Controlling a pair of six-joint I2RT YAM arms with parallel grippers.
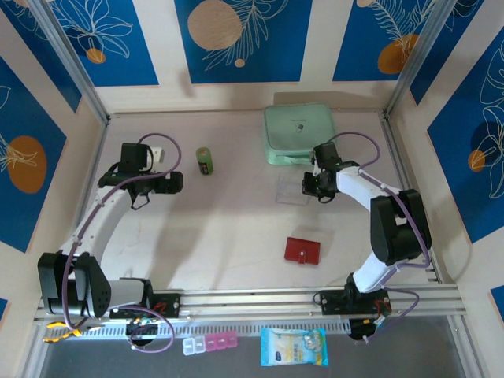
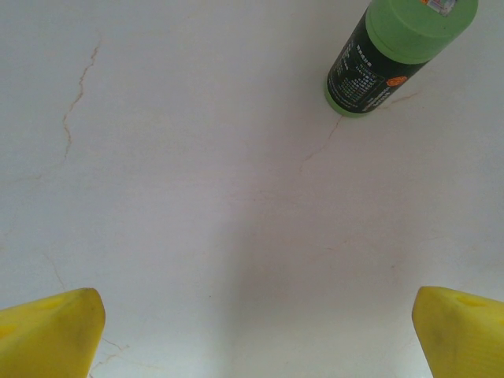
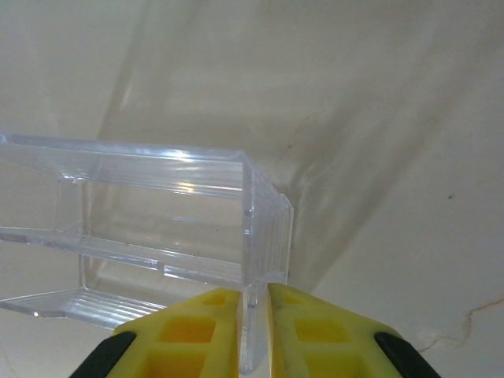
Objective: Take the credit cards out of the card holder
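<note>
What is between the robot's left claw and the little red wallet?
Nothing visible stands in the way. Only bare table lies between the open left gripper and the red wallet. The green bottle lies off to the side, farther back than that path.

A robot lab test cell: white table [image 1: 228,228] fenced by aluminium posts [image 1: 75,75] and blue printed panels [image 1: 264,39].
</note>
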